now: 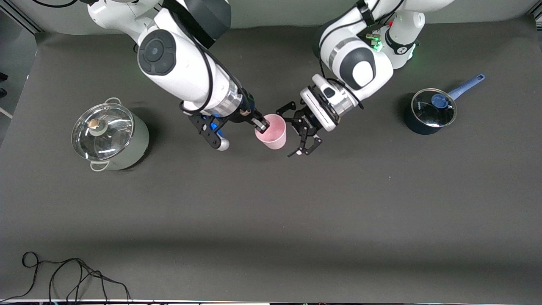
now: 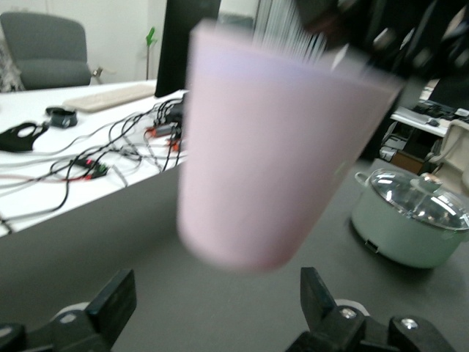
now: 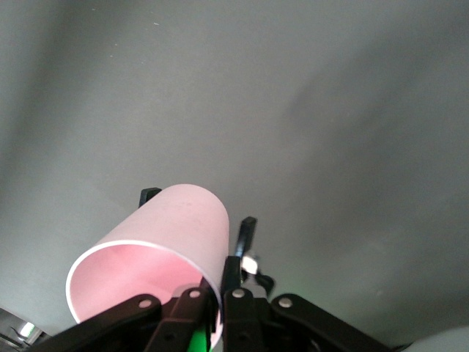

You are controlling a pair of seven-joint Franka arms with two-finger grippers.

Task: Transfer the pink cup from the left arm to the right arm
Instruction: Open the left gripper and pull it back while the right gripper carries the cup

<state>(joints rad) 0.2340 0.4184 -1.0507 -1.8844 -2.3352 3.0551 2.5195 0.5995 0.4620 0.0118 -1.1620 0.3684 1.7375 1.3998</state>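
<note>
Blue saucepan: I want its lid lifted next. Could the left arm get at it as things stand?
Probably yes. The left gripper is open and holds nothing, since the right gripper has the cup. The saucepan stands at the left arm's end, nothing between.

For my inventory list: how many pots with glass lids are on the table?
2. A pale green pot stands toward the right arm's end of the table. A dark saucepan with a blue handle stands toward the left arm's end. I see no others; none seems hidden.
</note>
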